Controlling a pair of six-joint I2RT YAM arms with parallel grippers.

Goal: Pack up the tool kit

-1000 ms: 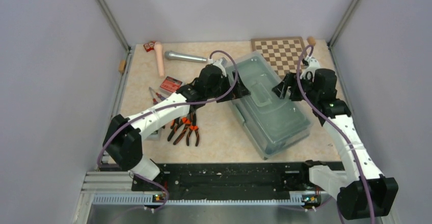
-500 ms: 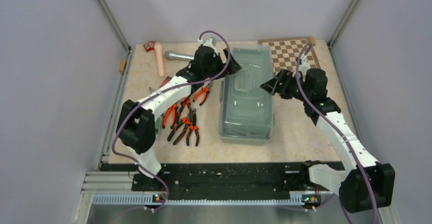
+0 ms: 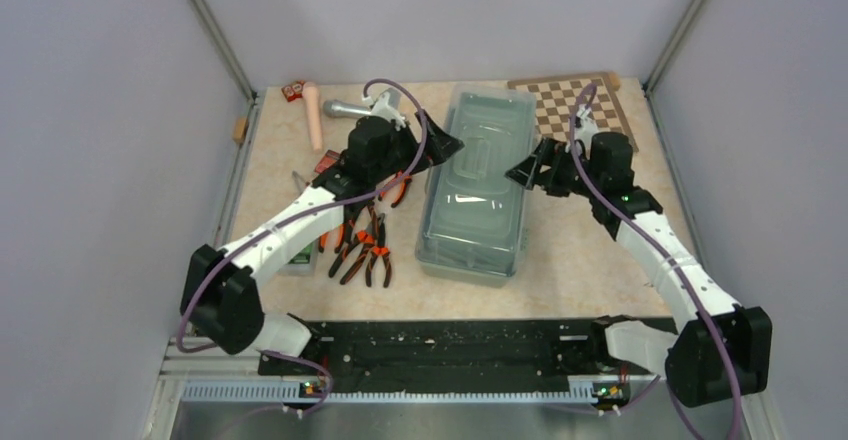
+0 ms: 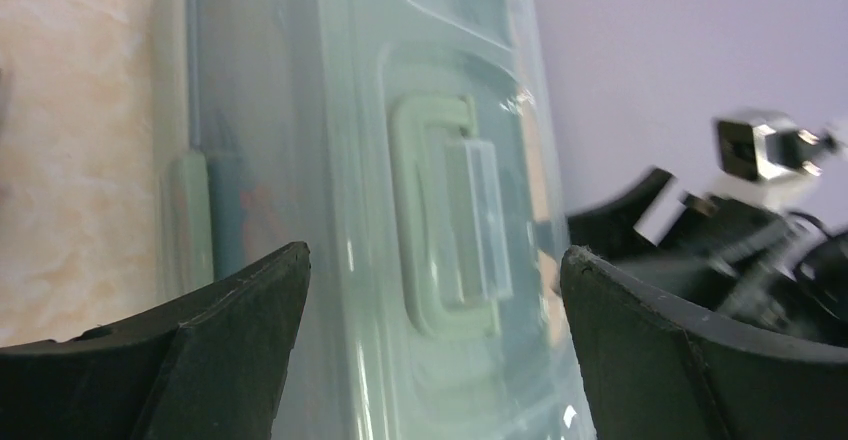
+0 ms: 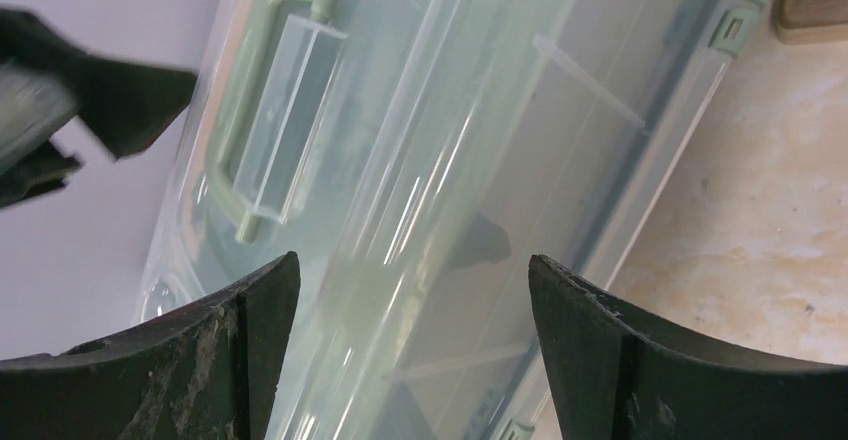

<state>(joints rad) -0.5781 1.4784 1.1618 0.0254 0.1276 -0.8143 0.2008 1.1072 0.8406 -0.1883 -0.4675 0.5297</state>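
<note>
The sage-green toolbox (image 3: 478,195) lies lid shut in the middle of the table, its long side running nearly straight away from me. My left gripper (image 3: 441,146) hovers open at its far left edge. My right gripper (image 3: 524,171) stands open at its right edge. The left wrist view shows the translucent lid and its handle (image 4: 445,230) between the spread left fingers (image 4: 435,253). In the right wrist view the lid (image 5: 450,160) fills the gap of the right gripper (image 5: 412,260). Several orange-and-black pliers (image 3: 365,252) lie left of the box. A small red box (image 3: 327,164) peeks from under the left arm.
The wooden chessboard (image 3: 578,106) lies at the back right, close to the right gripper. A silver microphone (image 3: 345,110) and a pink cylinder (image 3: 313,115) sit at the back left, with a small red item (image 3: 293,90) in the corner. Grey walls close in both sides.
The toolbox has swung from a diagonal lie to nearly lengthwise and shifted left. Both grippers moved with it, the left arm pulling back to the left and uncovering more pliers.
</note>
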